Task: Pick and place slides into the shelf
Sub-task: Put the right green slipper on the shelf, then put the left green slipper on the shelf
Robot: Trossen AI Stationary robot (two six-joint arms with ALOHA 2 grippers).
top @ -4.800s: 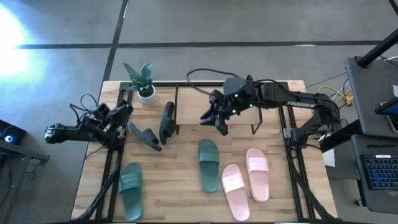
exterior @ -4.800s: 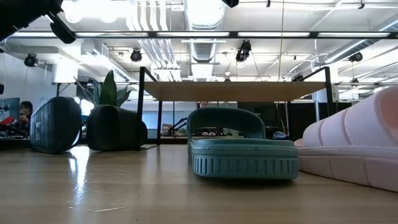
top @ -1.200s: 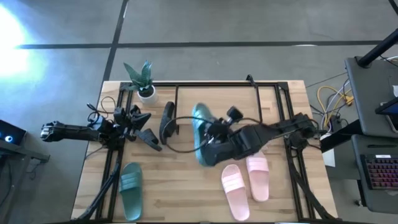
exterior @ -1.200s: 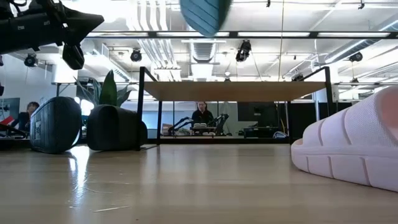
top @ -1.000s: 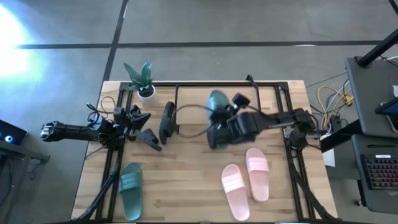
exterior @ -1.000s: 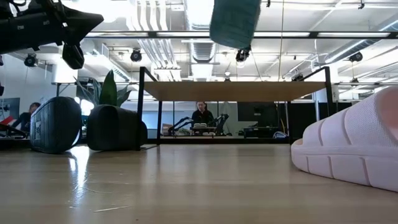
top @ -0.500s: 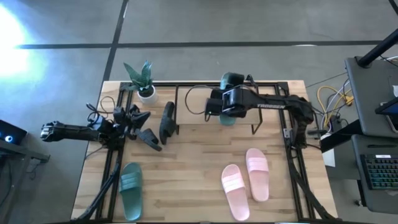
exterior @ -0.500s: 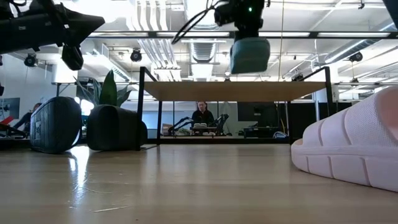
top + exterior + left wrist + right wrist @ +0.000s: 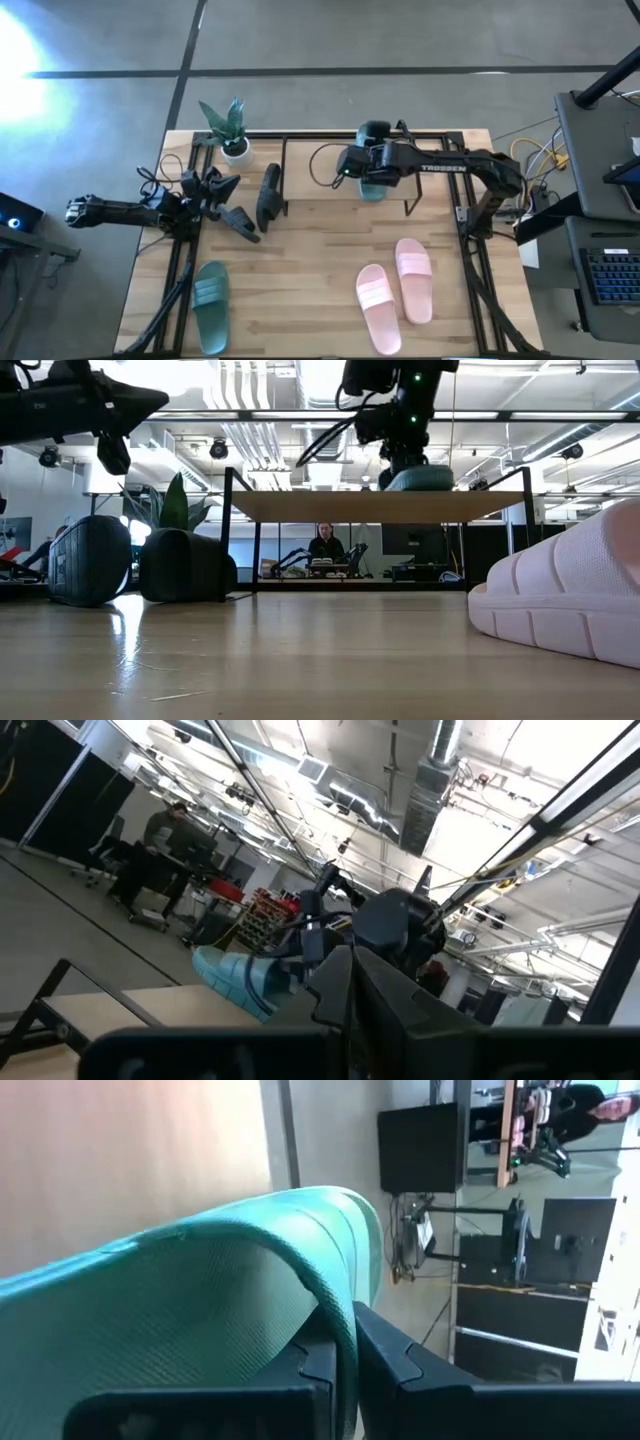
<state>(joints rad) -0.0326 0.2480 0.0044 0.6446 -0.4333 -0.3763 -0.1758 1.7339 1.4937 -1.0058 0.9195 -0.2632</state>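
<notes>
A dark green slide (image 9: 420, 479) sits on the shelf's wooden top board (image 9: 300, 506), with my right gripper (image 9: 404, 464) shut on it from above. In the high view this slide (image 9: 372, 190) lies at the shelf's right part, under the gripper (image 9: 368, 165). The other green slide (image 9: 210, 305) lies flat at the near left. Two pink slides (image 9: 375, 295) (image 9: 413, 265) lie flat at the near right. Two black slides (image 9: 268, 195) (image 9: 232, 217) stand on edge left of the shelf. My left gripper (image 9: 215, 188) hovers shut beside them, holding nothing. My right gripper pinches the edge of the green slide's wide strap (image 9: 345, 1325) between its two fingers (image 9: 320, 1360). The fingers slant down from above. The slide sits level, with its sole down on the shelf's top board.
A potted plant (image 9: 228, 125) stands at the far left corner, close to the shelf's black frame (image 9: 300, 138). The arms' black base rails run along both table sides. People sit at desks in the room beyond the table.
My right gripper has carried the green slide toward the far edge and down, from high above the table's middle onto the shelf's top board. On the way the slide has turned from hanging tilted to lying level.
</notes>
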